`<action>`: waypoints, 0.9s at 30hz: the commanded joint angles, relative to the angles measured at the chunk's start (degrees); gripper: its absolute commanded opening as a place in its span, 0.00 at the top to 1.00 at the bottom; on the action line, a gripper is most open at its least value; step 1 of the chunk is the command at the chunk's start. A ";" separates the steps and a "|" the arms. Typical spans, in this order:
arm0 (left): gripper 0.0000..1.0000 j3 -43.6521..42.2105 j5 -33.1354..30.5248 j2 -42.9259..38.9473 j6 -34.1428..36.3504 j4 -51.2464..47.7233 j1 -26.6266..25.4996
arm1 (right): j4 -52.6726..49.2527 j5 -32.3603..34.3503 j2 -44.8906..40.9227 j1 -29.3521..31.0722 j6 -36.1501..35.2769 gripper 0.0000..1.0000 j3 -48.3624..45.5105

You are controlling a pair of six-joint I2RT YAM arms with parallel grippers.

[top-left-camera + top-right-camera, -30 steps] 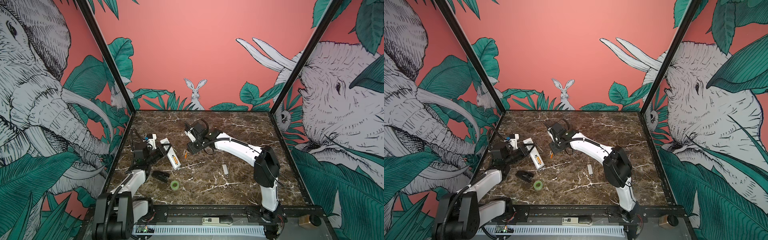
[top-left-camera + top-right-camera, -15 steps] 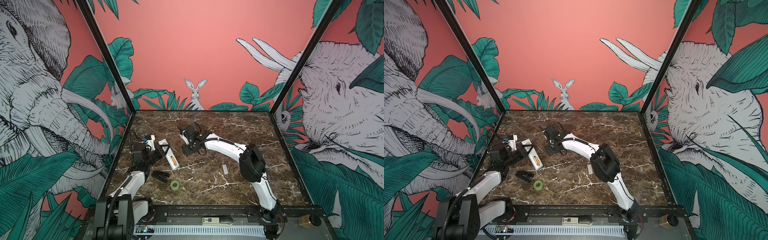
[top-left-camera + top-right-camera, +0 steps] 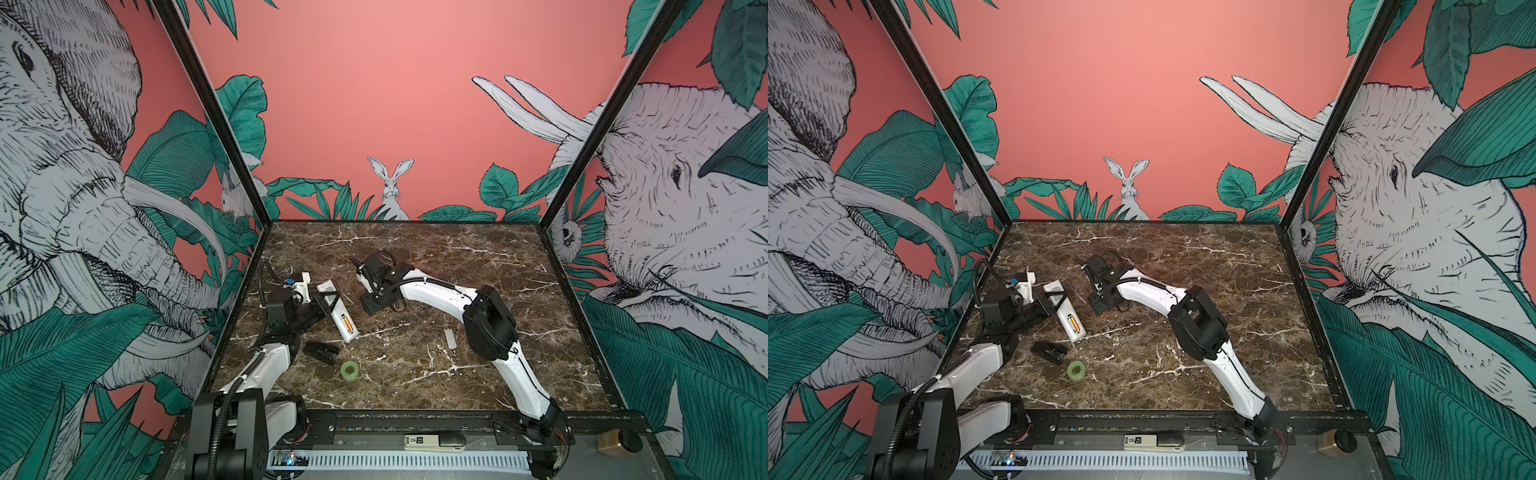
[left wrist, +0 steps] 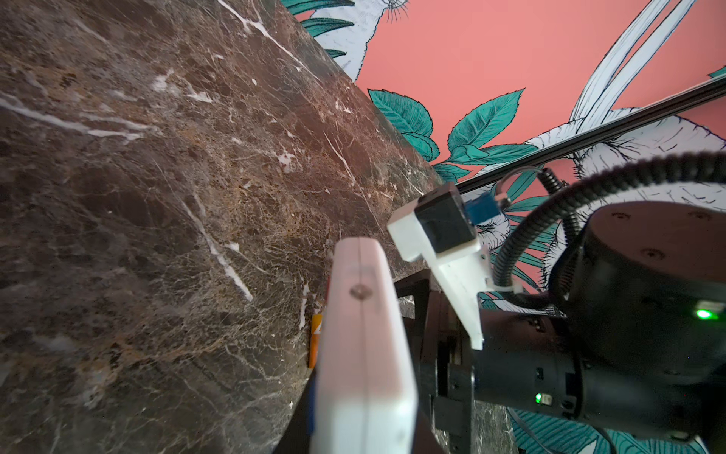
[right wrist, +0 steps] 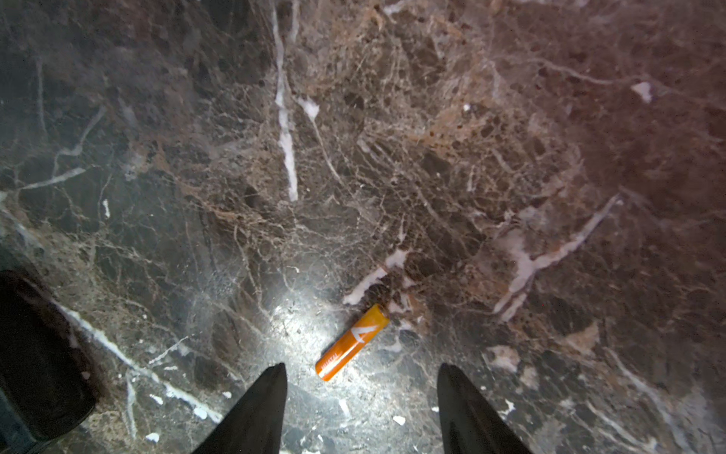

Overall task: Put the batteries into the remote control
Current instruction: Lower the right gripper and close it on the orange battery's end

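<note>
The white remote control [image 3: 337, 308] lies back-up on the marble at the left, and one orange battery [image 3: 347, 325] sits in its open bay. My left gripper [image 3: 326, 300] is shut across the remote's far half. The left wrist view shows the remote [image 4: 365, 353] edge-on between the jaws, with an orange battery [image 4: 316, 340] showing beside it. A second orange battery [image 5: 352, 342] lies loose on the table. My right gripper [image 5: 361, 369] hangs open over it, and the battery lies just ahead of the gap between the two black fingertips [image 5: 271, 393]. In both top views the right gripper [image 3: 370, 306] hides this battery.
A black object [image 3: 320, 353] and a green tape roll [image 3: 349, 370] lie in front of the remote. A small grey cover piece [image 3: 450, 338] lies next to the right arm's elbow. A white device [image 3: 432, 441] sits on the front rail. Walls close in the back and sides.
My right arm has swung left, bringing its open gripper nearer the remote and over the loose battery. The left gripper and the remote have stayed put.
</note>
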 commanded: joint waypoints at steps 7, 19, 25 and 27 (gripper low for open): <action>1.00 -1.04 0.46 -1.96 0.32 0.03 0.47 | 0.33 -0.05 2.52 1.36 0.20 0.38 -0.43; 1.00 -0.85 0.41 -2.79 0.00 -0.59 0.48 | 0.63 0.79 3.51 1.83 -0.13 0.58 -2.46; 1.00 -0.86 0.42 -2.53 0.01 -0.51 0.49 | 0.34 1.63 3.76 1.78 -0.69 0.63 -2.61; 1.00 -0.92 0.51 -2.42 0.06 -0.57 0.56 | 0.34 1.38 3.87 1.73 -0.53 0.62 -2.36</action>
